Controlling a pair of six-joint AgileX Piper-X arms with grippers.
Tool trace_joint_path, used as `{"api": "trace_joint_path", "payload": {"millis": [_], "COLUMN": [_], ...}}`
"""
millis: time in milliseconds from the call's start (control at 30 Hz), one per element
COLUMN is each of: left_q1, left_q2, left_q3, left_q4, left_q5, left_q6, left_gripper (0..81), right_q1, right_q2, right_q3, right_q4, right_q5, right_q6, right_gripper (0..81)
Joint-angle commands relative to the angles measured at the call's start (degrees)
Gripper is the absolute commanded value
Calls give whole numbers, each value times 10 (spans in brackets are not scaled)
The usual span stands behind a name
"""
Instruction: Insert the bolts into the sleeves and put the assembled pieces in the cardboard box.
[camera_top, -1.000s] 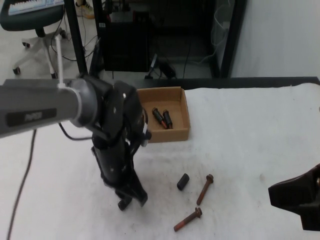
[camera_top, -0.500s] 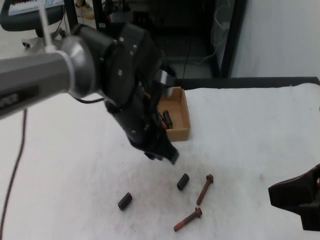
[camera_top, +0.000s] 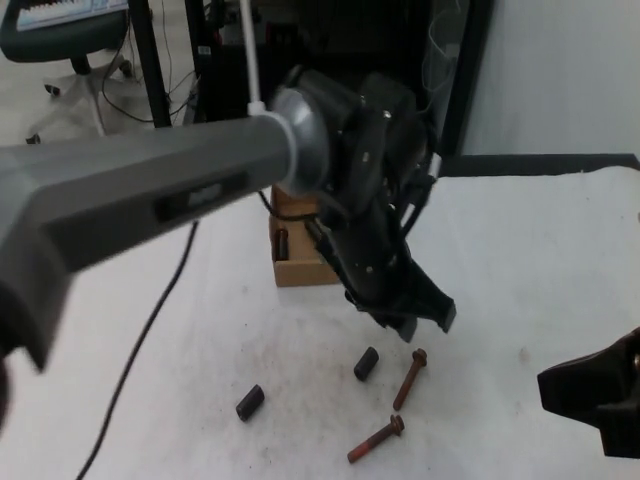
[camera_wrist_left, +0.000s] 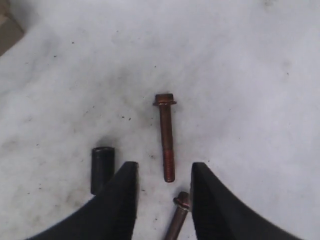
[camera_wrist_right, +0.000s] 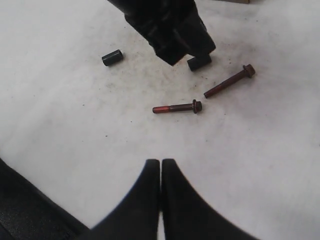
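Left pincer (camera_wrist_left: 164, 170) parted and empty, poised over a bolt (camera_wrist_left: 166, 137) near a sleeve (camera_wrist_left: 102, 169) on the worktop (camera_top: 520, 260). Right pincer (camera_wrist_right: 160, 162) pressed closed, empty. Cardboard box (camera_top: 300, 270) mostly behind the left arm (camera_top: 150, 190), contents unclear.

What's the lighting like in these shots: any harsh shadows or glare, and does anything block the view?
High view: even light on the white cloth, no glare; the left arm covers most of the cardboard box. Left wrist view: the bolt and the sleeve throw only faint, soft shadows. Right wrist view: same soft light; the right gripper looks dark against the cloth.
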Motion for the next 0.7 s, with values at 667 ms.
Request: {"api": "trace_joint_path", "payload": {"millis": [667], "left_q1": [-27], "left_q2": [105], "left_q3": [-98], "left_q4": [55], "left_q5": [14], "left_q6": [-18], "left_gripper": [334], "right_q1": [-1], "right_q2": [-5], "right_q3": [-1], "right_q4": [36], "right_q5": [74], "right_q6": [3], "right_gripper": [8]}}
